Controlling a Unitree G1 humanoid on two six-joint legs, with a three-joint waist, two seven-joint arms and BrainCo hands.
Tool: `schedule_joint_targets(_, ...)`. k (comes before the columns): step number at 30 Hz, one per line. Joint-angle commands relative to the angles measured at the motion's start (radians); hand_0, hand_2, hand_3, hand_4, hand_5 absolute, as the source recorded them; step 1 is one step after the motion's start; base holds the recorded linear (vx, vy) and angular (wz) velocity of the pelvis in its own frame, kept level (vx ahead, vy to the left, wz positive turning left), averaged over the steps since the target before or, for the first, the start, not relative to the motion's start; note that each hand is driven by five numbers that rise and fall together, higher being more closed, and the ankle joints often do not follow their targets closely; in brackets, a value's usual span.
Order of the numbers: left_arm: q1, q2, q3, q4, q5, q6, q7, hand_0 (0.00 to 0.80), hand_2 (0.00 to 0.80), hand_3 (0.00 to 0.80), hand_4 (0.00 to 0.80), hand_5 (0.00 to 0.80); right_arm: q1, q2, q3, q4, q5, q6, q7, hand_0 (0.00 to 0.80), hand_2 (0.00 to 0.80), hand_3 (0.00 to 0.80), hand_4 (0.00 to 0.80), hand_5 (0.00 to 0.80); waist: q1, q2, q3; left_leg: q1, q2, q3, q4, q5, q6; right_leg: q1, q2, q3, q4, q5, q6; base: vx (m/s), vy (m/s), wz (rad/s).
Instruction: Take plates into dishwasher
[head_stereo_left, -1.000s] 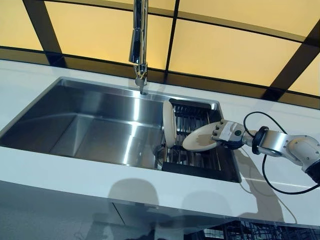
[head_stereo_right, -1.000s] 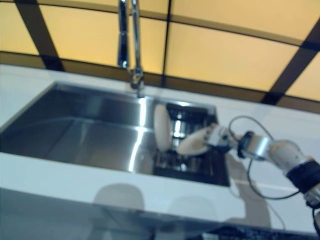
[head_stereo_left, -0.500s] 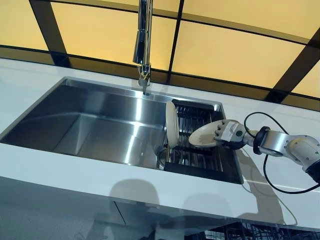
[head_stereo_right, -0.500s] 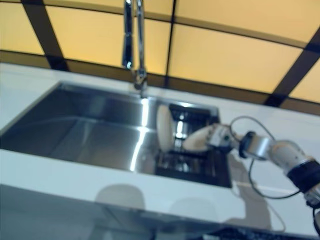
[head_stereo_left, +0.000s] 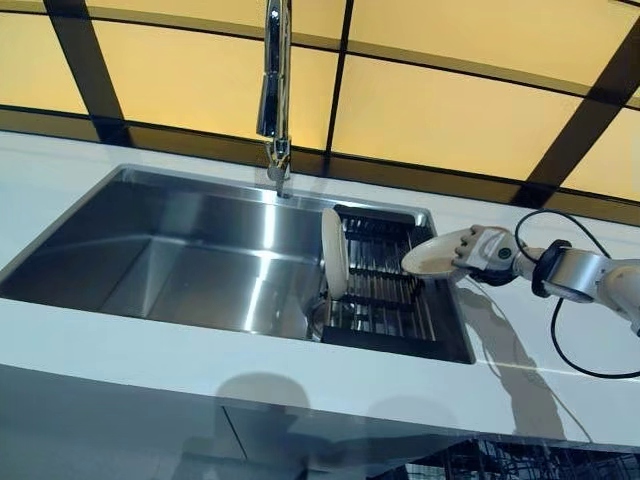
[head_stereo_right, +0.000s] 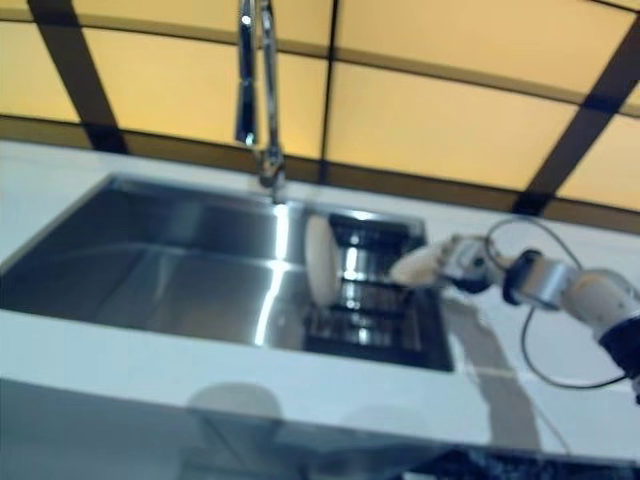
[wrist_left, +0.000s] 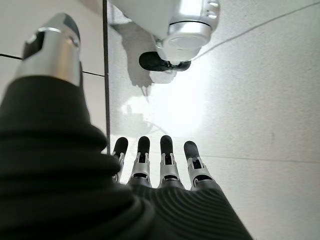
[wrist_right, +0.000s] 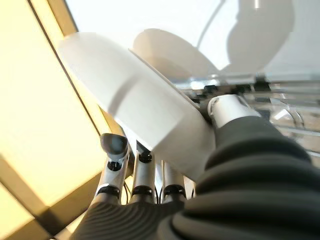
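Shown is a brushed stainless-steel sink set in a white countertop, with a tall chrome tap at its back edge and amber wall panels divided by dark strips behind. At the sink's right end sits a dark wire dish rack. One cream round plate stands on edge at the rack's left side, slotted upright between the wires so that it drains and can be taken by its rim. The right hand, reaching in from the right, holds a second cream round plate lifted clear above the rack's right end, roughly level with the sink's right rim; the right wrist view shows the fingers behind the plate and the thumb against its near face, a pinch at the rim that leaves most of the disc free. The plate is carried tilted rather than flat, probably because that is the angle at which it left the rack slots. The left hand appears only in its own wrist view, fingers straight and relaxed, holding nothing, hanging over pale floor. A dark wire basket, likely the dishwasher's, shows at the lower right edge below the counter, which would explain a carry towards that side.
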Motion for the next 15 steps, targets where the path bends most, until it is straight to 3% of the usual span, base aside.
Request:
schedule_joint_targets(1,0.000,0.008,0.012,0.031,-0.022,0.001,0.015,0.000,0.000,0.000,0.000,0.000,-0.097,-0.075,-0.019,0.026,0.140,0.114,-0.014,0.800,0.800,0.800,0.800,0.800,-0.003,-0.030,-0.047,0.002,0.021,0.063,-0.005,-0.013,-0.031,-0.002,-0.064,0.034,-0.002,0.065,0.129,-0.012,0.034,-0.02)
schedule_joint_targets(11,-0.017,-0.003,0.011,0.040,-0.020,0.005,0.017,0.000,0.000,0.000,0.000,0.000,-0.076,-0.112,-0.115,0.071,0.402,0.207,-0.027,0.800,0.800,0.800,0.800,0.800,-0.049,-0.011,-0.069,0.026,0.010,0.097,-0.005,-0.031,-0.019,-0.010,-0.061,0.086,-0.002,0.075,0.133,-0.013,0.042,-0.13)
schedule_joint_targets(15,-0.026,-0.004,0.010,0.033,-0.027,0.011,0.027,0.000,0.000,0.000,0.000,0.000,-0.033,-0.130,-0.163,0.082,0.427,0.211,-0.036,0.800,0.800,0.800,0.800,0.800,-0.064,-0.008,-0.074,0.033,0.007,0.108,-0.005,-0.037,-0.015,-0.010,-0.058,0.097,-0.002,0.077,0.135,0.000,0.003,-0.19)
